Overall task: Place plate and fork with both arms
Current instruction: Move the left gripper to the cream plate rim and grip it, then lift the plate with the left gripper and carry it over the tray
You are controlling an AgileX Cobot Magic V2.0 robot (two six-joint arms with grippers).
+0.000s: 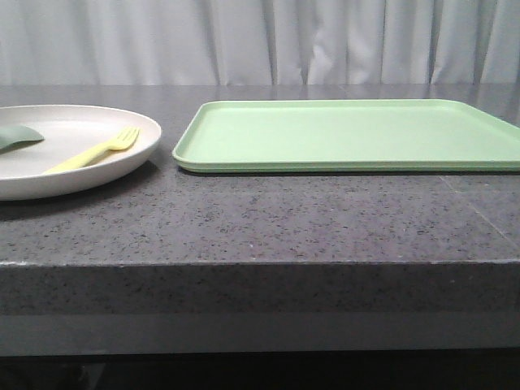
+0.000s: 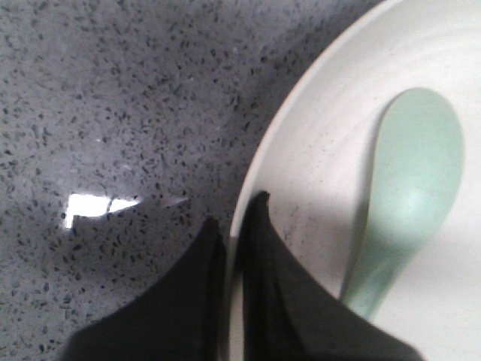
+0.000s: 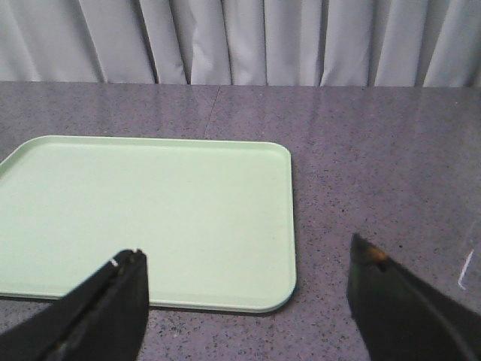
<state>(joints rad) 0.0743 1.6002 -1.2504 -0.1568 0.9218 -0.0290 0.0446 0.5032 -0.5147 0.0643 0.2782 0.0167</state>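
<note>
On the bench (image 1: 244, 223), plate (image 1: 73, 134) at nine o'clock of the tray (image 1: 349, 134).
Left gripper (image 2: 237, 226) jaws pinch the plate's rim, seemingly to lift it, fork (image 1: 93, 150) aboard; right gripper (image 3: 248, 289) jaws gape, empty.

One plate (image 1: 73, 175), one fork (image 1: 93, 150), one spoon (image 2: 409, 195), one tray (image 1: 349, 134)

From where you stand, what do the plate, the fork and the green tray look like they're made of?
The plate looks like matte cream plastic, with no glaze shine. The fork is pale yellow, probably plastic too. The tray seems smooth light-green plastic with a soft sheen, though melamine is possible.
</note>
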